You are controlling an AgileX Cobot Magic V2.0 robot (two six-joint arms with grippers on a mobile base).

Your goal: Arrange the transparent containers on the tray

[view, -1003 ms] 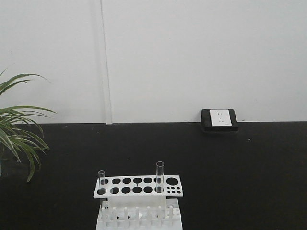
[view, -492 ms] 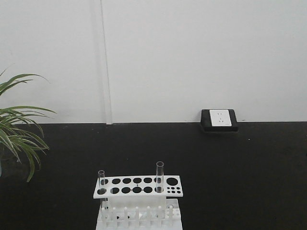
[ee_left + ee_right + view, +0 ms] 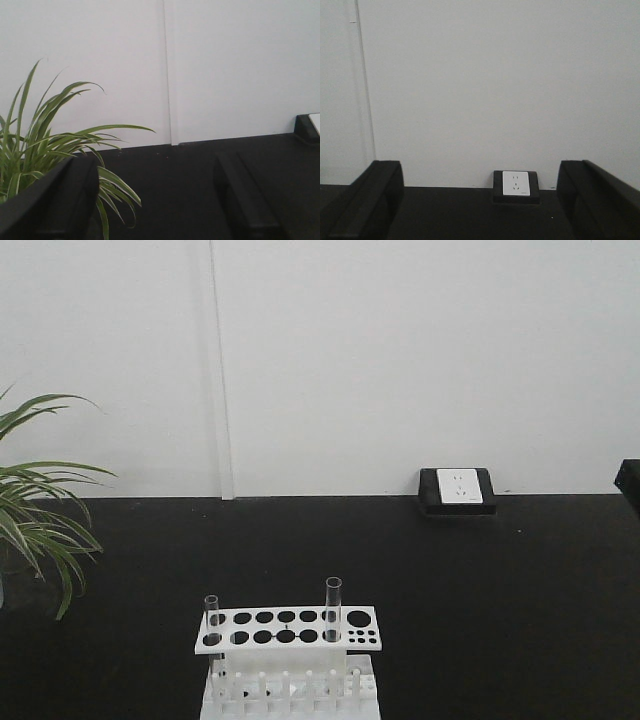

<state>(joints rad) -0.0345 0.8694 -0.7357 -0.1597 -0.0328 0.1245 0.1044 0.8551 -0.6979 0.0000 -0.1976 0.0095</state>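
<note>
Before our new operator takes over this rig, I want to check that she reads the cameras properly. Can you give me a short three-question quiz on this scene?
1. How many test tubes stand upright in the white rack?
2. True or false: the left gripper is shut on a tube.
3. In the right wrist view, what shows between the fingers of the right gripper? A) a plant B) a wall socket C) a yellow tray
Key: 1) two; 2) false, it is open and empty; 3) B.

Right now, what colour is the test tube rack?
White. The rack shows best in the front-facing view.
</note>
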